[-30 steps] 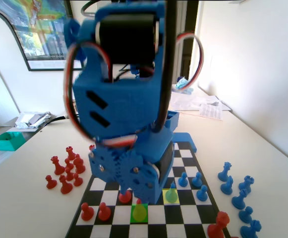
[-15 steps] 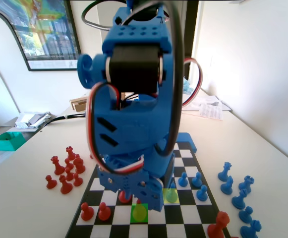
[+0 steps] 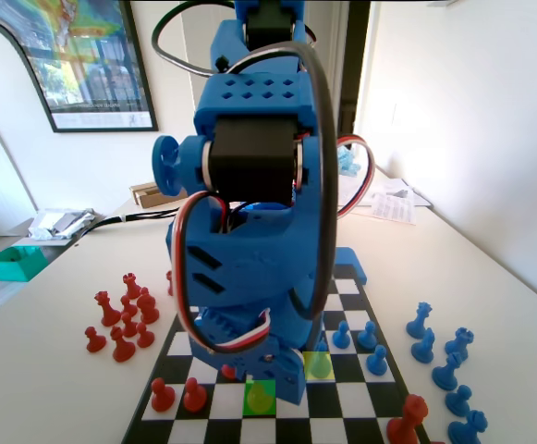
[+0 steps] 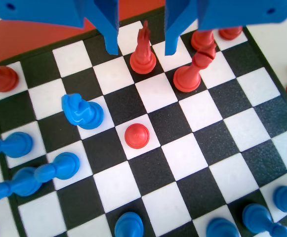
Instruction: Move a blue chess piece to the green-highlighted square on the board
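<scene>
End effector [image 4: 142, 49] is released, jaws spread w/ nothing gripped. In the wrist view a tall pointy red piece [image 4: 144, 49] shows in the gap between the two tips, but I can't tell if the jaws are actually down at its height or just above it. Right next to that, on the right, there's another tall red piece [image 4: 195, 66] w/ a slit in its head. Lower down, a red pawn [image 4: 136, 136] sits on a white square, and the blue chess piece [image 4: 81, 111] stands one square diagonally off it, up and to the left in the wrist view, apart from the jaws. Blue pawns [image 4: 59, 168] are lined up along the left edge of that pic and a few more along the bottom. In the fixed view the blue arm [image 3: 250, 259] is bent low over the board [image 3: 342, 407], its lower end just beside the green-highlighted square [image 3: 261, 396], which has a small round-headed piece on it, tinted by the highlight. The yellow square [image 3: 319, 363] is diagonally up-right of the green one, also w/ a piece on it. Off the board, a bunch of red pieces [image 3: 120, 319] stands on the worktop [image 3: 46, 388] on the left, blue ones [image 3: 444, 361] on the right, and a teal tray [image 3: 14, 262] sits far left.
</scene>
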Controlling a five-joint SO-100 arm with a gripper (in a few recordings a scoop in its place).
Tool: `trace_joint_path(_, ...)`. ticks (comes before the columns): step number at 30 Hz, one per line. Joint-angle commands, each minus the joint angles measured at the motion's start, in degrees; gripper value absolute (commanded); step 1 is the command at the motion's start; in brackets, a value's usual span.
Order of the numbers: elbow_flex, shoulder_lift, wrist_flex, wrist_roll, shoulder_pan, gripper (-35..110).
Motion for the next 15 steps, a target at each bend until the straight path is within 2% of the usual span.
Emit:
trace_joint_path(1, -1.1, 1.9, -0.1, -0.6, 0.3, 15)
trace_joint_path(15, -1.8, 1.2, -1.1, -0.8, 0.8, 12)
